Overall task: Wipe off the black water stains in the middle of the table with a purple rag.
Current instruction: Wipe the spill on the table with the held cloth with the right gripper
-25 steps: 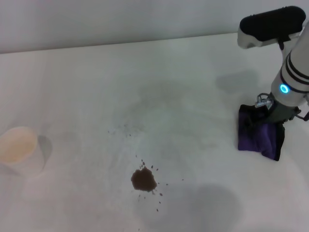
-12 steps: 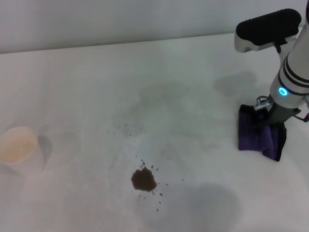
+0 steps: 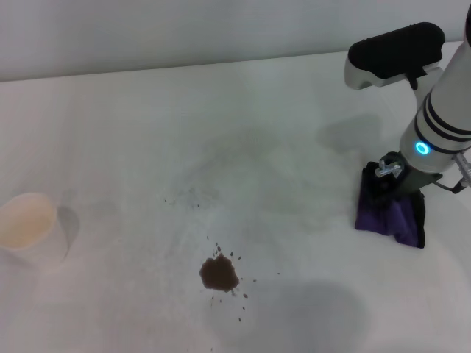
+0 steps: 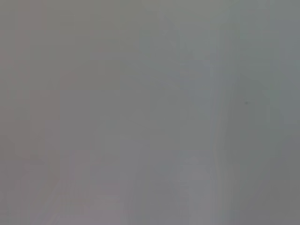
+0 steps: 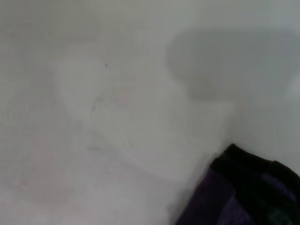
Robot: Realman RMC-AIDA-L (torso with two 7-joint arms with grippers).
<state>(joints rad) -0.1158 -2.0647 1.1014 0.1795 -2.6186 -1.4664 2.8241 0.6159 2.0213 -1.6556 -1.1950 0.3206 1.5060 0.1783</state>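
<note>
Rag sits at the right side of the table, purple with black edging, bunched and draped in folds. Right gripper is down on its far upper edge, fingers buried in the cloth and closing on it. Right arm comes in from the far right, white with black bands and a glowing blue ring above the wrist, a black-topped link jutting out over the table behind it.

Stain lies near the front of the table, a little left of centre: a dark brown-black blotch, irregular, with tiny specks scattered around it, mostly to its near right. It is well apart from the rag, off to the rag's left and nearer. A fainter trail of grey speckles shows farther back and left of the blotch.

Cup, white paper, stands upright at the left edge of the table, well apart from stain and rag.

Right wrist view: one dark purple-and-black corner of the rag against bare white tabletop, with a soft grey shadow on the surface beyond it. No fingers visible there.

Left wrist view: only a flat grey field, nothing to make out. Left gripper does not appear in any view, so its fingers' state cannot be told.
</note>
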